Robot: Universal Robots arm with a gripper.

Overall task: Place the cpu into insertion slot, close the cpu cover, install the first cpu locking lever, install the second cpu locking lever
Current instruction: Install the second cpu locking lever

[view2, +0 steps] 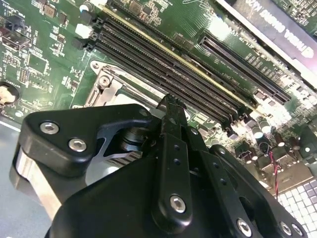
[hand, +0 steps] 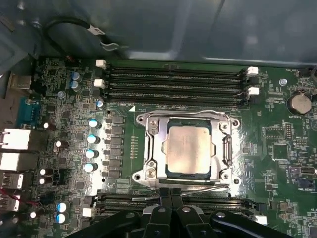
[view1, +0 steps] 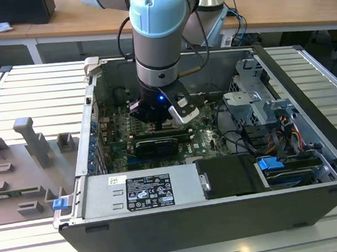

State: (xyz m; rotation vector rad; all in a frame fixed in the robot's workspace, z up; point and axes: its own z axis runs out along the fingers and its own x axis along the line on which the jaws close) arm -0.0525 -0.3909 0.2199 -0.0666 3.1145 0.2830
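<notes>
Silvery metal (view1: 306,78) frames the scene inside an opened computer case: the cpu (hand: 188,148), its pale face up, already sits in the insertion slot (hand: 225,151) on the green motherboard (hand: 277,144), with the cpu cover (hand: 154,148) folded down around it as a square frame. In the first wrist view the gripper (hand: 171,192) hangs just beside the socket's near edge, its two black fingertips pressed together with no gap and nothing between them. A thin locking lever (hand: 198,188) runs along that same edge, its long axis parallel to the neighbouring black memory slots (hand: 173,82) and crosswise to the fingers, passing right at their tips. Whether the tips touch the wire cannot be told. In the exterior view the arm (view1: 158,38) stands upright over the board's middle.
</notes>
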